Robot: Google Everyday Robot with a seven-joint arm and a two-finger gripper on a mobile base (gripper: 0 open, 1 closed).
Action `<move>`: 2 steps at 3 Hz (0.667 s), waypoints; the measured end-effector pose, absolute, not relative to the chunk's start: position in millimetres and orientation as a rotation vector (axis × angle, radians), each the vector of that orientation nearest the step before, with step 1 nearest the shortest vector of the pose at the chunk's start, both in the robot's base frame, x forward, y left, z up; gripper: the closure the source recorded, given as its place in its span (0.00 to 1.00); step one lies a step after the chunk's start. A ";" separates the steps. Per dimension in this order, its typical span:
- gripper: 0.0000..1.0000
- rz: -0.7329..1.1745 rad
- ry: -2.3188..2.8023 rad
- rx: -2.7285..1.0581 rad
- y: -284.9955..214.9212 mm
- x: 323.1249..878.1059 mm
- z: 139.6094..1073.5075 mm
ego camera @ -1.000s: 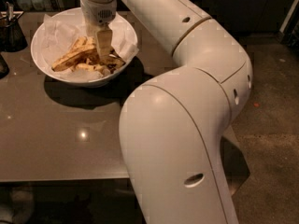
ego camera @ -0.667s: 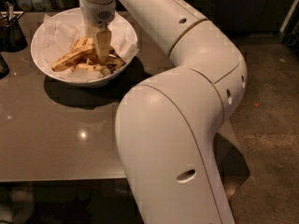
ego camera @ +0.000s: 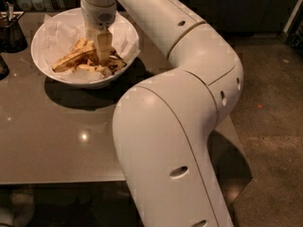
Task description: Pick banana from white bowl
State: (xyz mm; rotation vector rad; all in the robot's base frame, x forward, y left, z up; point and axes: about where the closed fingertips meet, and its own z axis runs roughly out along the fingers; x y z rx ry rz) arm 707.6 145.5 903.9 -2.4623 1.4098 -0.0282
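Note:
The white bowl (ego camera: 47,37), lined with crinkled white paper, stands at the back left of the table. Several brown-spotted bananas lie in it. The longest banana (ego camera: 72,60) lies slanted across the bowl's middle, pointing left and toward me. My gripper (ego camera: 102,51) hangs straight down from the wrist into the bowl. It is among the bananas at the right end of the pile, just right of the long banana's upper end. My arm covers part of the bowl's back rim.
A dark container (ego camera: 11,32) stands at the table's back left, and another dark object (ego camera: 2,66) sits at the left edge. The grey table (ego camera: 57,141) reaches toward me. My arm's large elbow (ego camera: 165,141) fills the foreground. Bare floor (ego camera: 270,117) lies to the right.
The elbow has shifted slightly to the left. The gripper stays down in the bowl at the same spot, and the bananas have not visibly moved.

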 end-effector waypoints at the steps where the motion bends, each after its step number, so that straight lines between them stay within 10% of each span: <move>1: 0.59 -0.027 1.428 -2.436 141.0 710.6 904.3; 2: 0.83 -0.027 1.440 -2.423 138.0 711.7 904.3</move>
